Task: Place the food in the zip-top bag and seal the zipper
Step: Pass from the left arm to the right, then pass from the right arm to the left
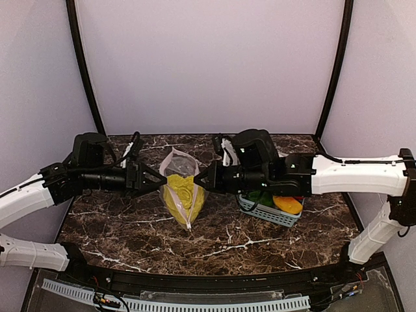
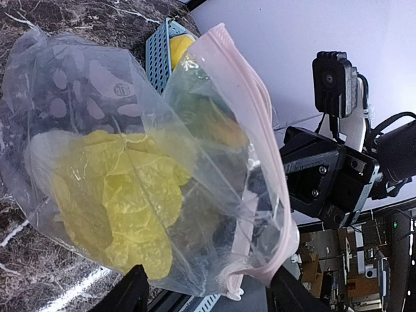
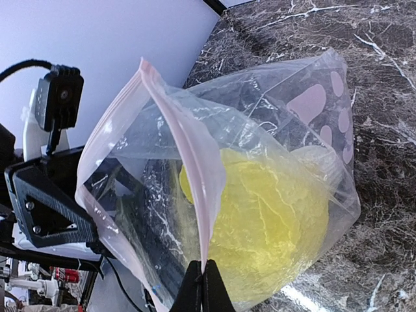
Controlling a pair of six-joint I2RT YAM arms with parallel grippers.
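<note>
Right tool point(image 3: 202, 289) pinches pinkish zipper point(image 3: 185, 149) of clear bag point(image 3: 260, 117) holding yellow cabbage point(image 3: 273, 221); left tool point(image 2: 208, 289) gapes.

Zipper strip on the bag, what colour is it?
Pale pink. The zipper strip shows best in the right wrist view.

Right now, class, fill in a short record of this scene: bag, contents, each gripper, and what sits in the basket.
Bag: zip-top bag upright, mouth unsealed
Inside: napa cabbage
Left gripper: open, close to the bag
Right gripper: shut on the zipper
Basket: holds orange-yellow pepper and a green item
</note>
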